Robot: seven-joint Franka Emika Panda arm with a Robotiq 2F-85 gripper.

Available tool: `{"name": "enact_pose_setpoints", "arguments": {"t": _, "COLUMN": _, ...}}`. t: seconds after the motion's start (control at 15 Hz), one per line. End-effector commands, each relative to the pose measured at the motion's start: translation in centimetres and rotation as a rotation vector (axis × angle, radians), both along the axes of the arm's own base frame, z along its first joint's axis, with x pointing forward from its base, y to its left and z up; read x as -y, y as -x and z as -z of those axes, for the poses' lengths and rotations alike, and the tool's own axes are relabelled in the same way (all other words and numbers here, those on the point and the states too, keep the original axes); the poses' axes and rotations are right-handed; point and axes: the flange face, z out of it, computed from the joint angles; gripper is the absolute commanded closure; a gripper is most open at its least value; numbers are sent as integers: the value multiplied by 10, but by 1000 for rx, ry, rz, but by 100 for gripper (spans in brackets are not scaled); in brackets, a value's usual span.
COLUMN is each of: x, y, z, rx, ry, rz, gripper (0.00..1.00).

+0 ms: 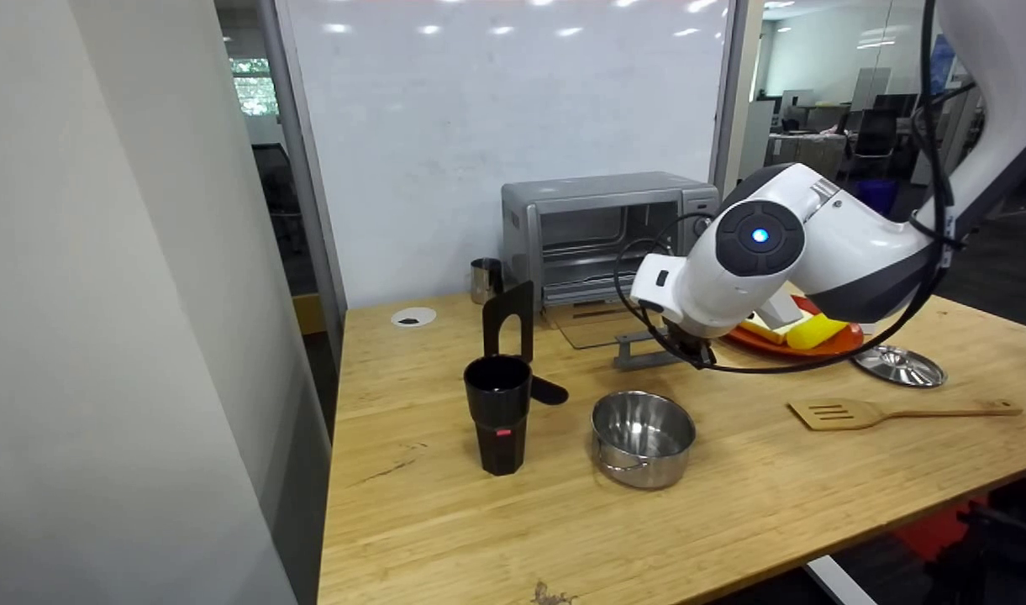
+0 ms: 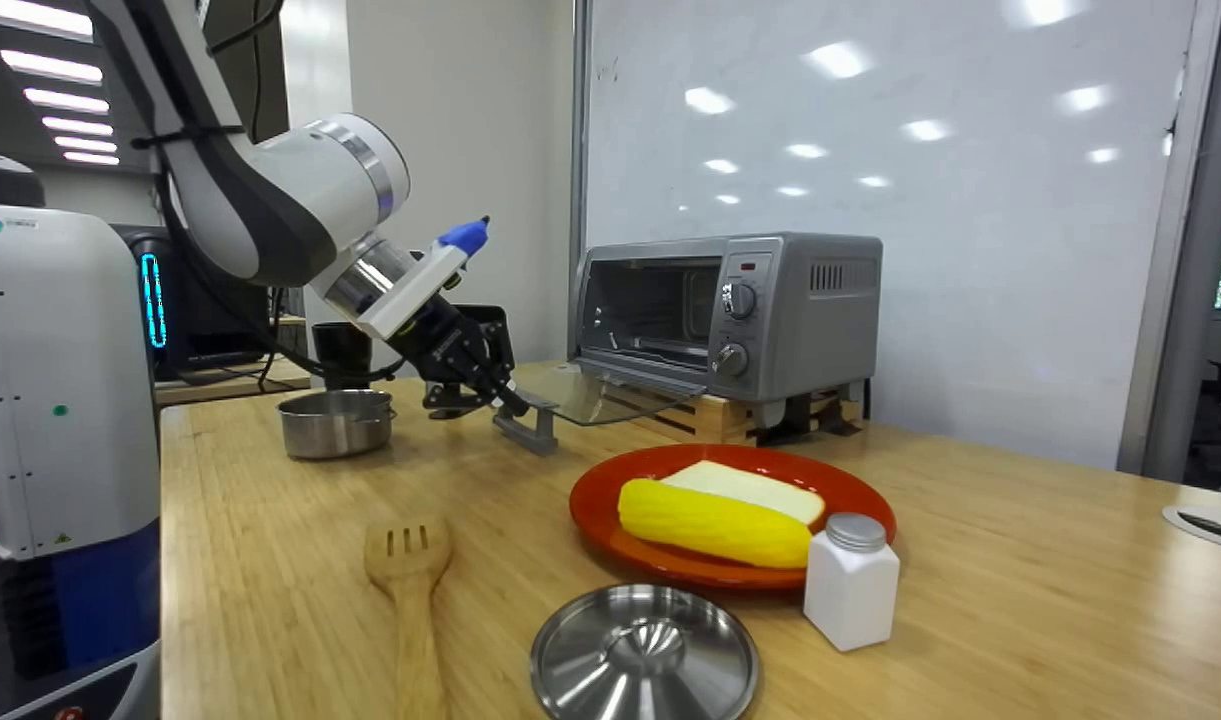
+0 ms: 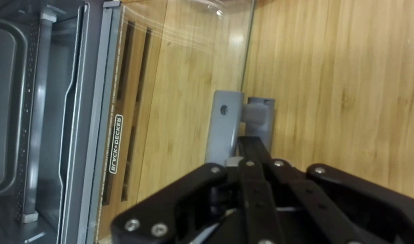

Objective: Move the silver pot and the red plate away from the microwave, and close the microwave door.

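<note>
The grey microwave (image 1: 521,244), a toaster-oven type, also stands in an exterior view (image 2: 825,310). Its glass door (image 3: 190,57) hangs open, lowered over the table. The grey handle (image 3: 259,125) is on the door's outer edge and shows in both exterior views (image 1: 647,360) (image 2: 540,432). My gripper (image 3: 242,156) looks shut, its black fingertip over the gap between handle and door edge (image 2: 515,400); contact is unclear. The silver pot (image 1: 643,462) stands on the table, apart from the door (image 2: 335,430). The red plate (image 2: 595,500) holds yellow corn and bread, in front of the microwave's knob side (image 1: 849,340).
A black cup (image 1: 500,420) and a black bookend (image 1: 521,294) stand beside the pot. A metal cup (image 1: 483,281) is next to the microwave. A steel lid (image 2: 645,650), a wooden spatula (image 2: 410,570) and a white bottle (image 2: 850,590) are near the plate.
</note>
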Motion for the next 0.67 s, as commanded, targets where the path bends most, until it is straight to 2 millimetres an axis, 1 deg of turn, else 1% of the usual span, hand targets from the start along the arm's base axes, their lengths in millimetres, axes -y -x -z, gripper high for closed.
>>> {"name": "enact_pose_setpoints", "arguments": {"t": 0.0, "x": 9, "y": -4, "z": 6, "rx": 49, "ry": -22, "rz": 13, "gripper": 100}}
{"name": "enact_pose_setpoints", "arguments": {"t": 0.33, "x": 13, "y": -4, "z": 9, "rx": 98, "ry": -32, "rz": 27, "gripper": 100}}
{"name": "enact_pose_setpoints", "arguments": {"t": 0.6, "x": 18, "y": -6, "z": 18, "rx": 151, "ry": 0, "rz": 17, "gripper": 100}}
